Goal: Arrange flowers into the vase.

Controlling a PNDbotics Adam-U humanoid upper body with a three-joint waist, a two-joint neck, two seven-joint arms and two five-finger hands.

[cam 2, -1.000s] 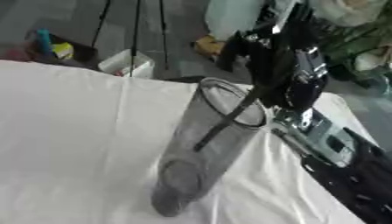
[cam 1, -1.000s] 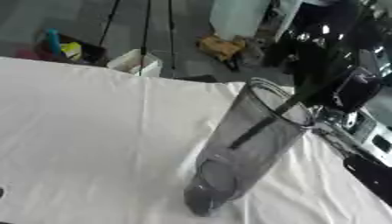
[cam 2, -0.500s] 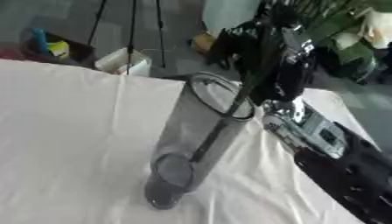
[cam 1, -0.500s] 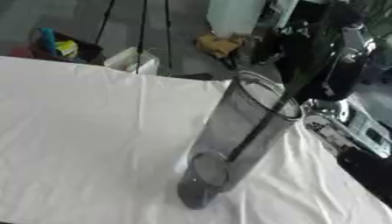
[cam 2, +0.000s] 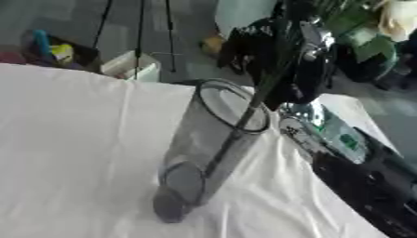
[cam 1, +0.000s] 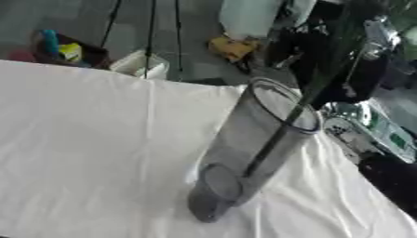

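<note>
Fingers: we see the right hand (cam 2: 306,56) high at the right, above and behind the vase mouth, black with silver parts; its fingers appear curled round the upper part of a flower stem, though blur keeps us from seeing the contact clearly.
Left hand: we find it in neither view.
Flower stem (cam 2: 244,116): a thin dark green stem runs down from the right hand, crosses the near-right side of the vase rim and goes on inside the glass toward the base; we cannot tell whether its tip touches the bottom. The blossom end lies up by the hand, where we make out a cream-white blossom among dark and green shapes.
Vase (cam 1: 248,153): a tall, clear, grey-tinted glass cylinder stands on the table, leaning in our view with its open mouth toward the upper right and its round base toward the lower left; it holds the one stem.
Table (cam 1: 90,153): it is covered by a white cloth with soft creases, and the vase stands near its right side.
Right arm: the black and silver forearm (cam 2: 358,172) comes in from the lower right, beside the table edge, and rises to the hand.
Beyond the table: on the grey floor we see thin dark tripod legs (cam 1: 151,28), a small white box (cam 1: 143,67), a dark bin with blue and yellow things (cam 1: 61,46), and a yellowish heap (cam 1: 232,46).
</note>
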